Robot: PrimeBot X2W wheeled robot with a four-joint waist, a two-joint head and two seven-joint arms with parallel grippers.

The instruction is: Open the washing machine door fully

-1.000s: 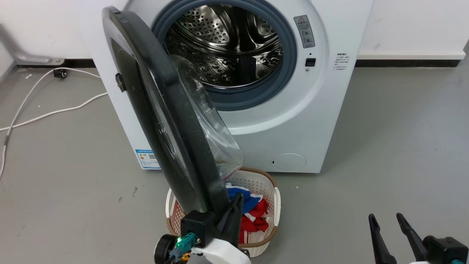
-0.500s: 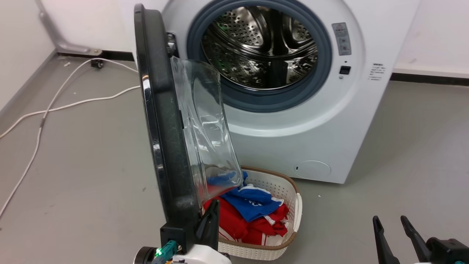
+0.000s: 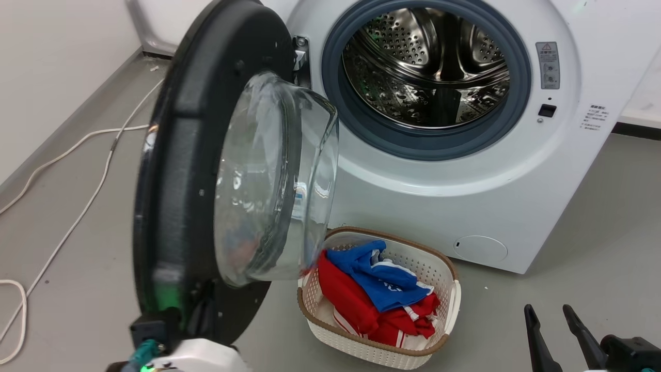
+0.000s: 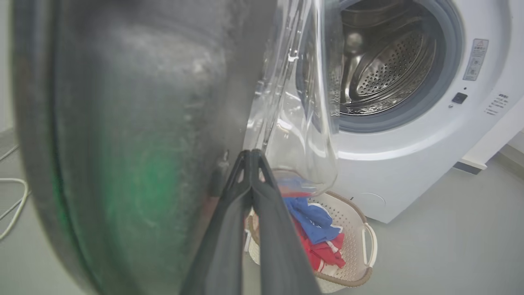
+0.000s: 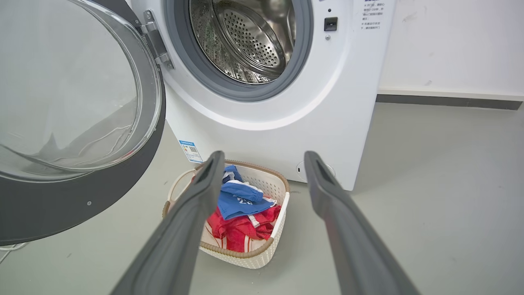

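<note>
The washing machine (image 3: 465, 206) stands ahead with its steel drum (image 3: 434, 67) exposed. The washing machine door (image 3: 175, 155) hangs swung out to the left on its hinge (image 3: 301, 57), with its inner face and clear glass bowl (image 3: 268, 175) turned toward me. My left gripper (image 3: 193, 307) is at the door's lower rim. In the left wrist view the left gripper (image 4: 250, 153) is shut, its fingers together and their tips against the door's (image 4: 123, 123) dark inner face beside the glass. My right gripper (image 3: 547, 310) (image 5: 264, 155) hangs open at the lower right, well clear of the door (image 5: 82, 205).
A white basket (image 3: 392, 240) with red and blue clothes sits on the floor just in front of the machine, right of the door's lower edge. A white cable (image 3: 77, 150) trails over the grey floor at left, near a pale wall (image 3: 51, 62).
The door has swung further out to the left, from edge-on to showing its inner face, and my left gripper went with its lower rim. The head camera shifted. The right gripper stayed open.
</note>
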